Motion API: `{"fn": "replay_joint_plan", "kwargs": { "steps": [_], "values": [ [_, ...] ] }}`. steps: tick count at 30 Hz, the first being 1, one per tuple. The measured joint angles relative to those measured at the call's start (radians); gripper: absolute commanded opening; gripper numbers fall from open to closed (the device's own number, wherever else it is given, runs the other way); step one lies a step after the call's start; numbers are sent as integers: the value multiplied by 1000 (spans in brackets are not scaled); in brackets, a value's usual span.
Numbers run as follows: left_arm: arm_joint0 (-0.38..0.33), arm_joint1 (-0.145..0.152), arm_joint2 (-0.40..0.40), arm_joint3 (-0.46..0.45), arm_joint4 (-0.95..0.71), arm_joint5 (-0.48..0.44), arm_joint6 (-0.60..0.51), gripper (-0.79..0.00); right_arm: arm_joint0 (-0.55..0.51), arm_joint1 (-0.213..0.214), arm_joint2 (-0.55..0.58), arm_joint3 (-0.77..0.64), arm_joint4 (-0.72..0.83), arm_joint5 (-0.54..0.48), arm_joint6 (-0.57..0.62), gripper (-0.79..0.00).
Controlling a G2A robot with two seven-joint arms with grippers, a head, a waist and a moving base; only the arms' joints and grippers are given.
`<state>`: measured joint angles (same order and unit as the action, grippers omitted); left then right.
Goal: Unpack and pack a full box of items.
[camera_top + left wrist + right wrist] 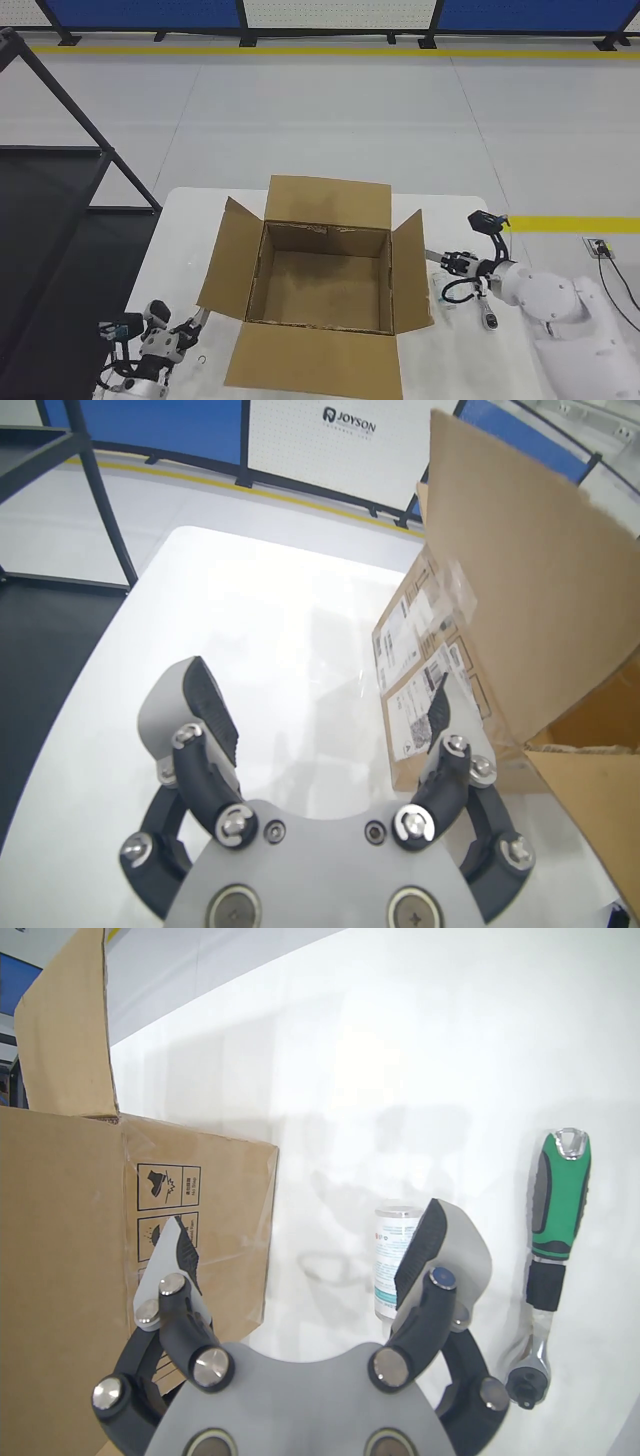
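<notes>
- Top view: an open cardboard box [257,272] sits in the middle of the white desk [180,235], with its 4 flaps [328,202] splayed outward and its brown inner floor in sight.
- The left claw [197,322] is at the near-left corner of the box, low over the desk and just beside the left flap.
- Left wrist view: the left claw [320,680] is wide open, its 2 fingers [207,695] spread with nothing between them. Bare desk [240,610] lies beneath it.
- In the same view, 1 fingertip comes close to the box wall [505,600], where white shipping labels [402,635] are stuck. I cannot tell whether it touches.
- The right claw [434,258] is on the other side of the box, beside the right flap.
- Right wrist view: the right claw [303,1215] is also spread open and grips nothing. It hangs over the desk [400,1068] next to the box [70,1208].
- A small white bottle [389,1238] lies on the desk just past 1 finger, seemingly on its side. That finger partly hides it.
- A ratchet wrench [552,1223] with a green and grey handle [487,316] lies flat on the desk beside the bottle without touching it. It also shows in the top view near the right arm.
</notes>
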<state>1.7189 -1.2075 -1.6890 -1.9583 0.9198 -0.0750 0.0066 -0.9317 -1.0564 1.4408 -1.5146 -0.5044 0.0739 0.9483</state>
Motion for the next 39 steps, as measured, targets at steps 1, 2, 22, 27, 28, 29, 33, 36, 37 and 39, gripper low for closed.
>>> {"fn": "replay_joint_plan", "kwargs": {
  "steps": [1,2,22,27,28,29,33,36,37,39],
  "values": [
    [5,-1,-9,-9,-11,0,11,0,-5,3,10,-6,0,-5,10,0],
    [12,-1,-20,-23,-26,-2,25,0,-13,7,25,-17,-8,-11,24,0],
    [67,-2,-117,-118,-106,-89,78,0,-91,45,154,-144,-104,29,166,0],
    [65,-2,-114,-114,-111,-93,69,0,-111,47,153,-142,-71,-48,124,0],
    [65,-2,-114,-109,-113,-94,65,0,-109,50,150,-139,-93,-58,136,0],
    [64,-3,-116,-101,-116,-95,61,0,-104,53,141,-136,-133,-71,158,0],
    [66,-3,-131,-81,-143,-105,49,0,-85,62,102,-120,-242,-121,210,0],
    [68,-4,-148,-76,-177,-117,32,0,-79,65,64,-114,-302,-158,238,0],
    [66,-3,-152,-75,-183,-120,27,0,-78,65,51,-115,-319,-164,243,0],
    [61,-3,-159,-73,-192,-123,20,0,-74,66,18,-118,-364,-176,254,0]
  ]
}}
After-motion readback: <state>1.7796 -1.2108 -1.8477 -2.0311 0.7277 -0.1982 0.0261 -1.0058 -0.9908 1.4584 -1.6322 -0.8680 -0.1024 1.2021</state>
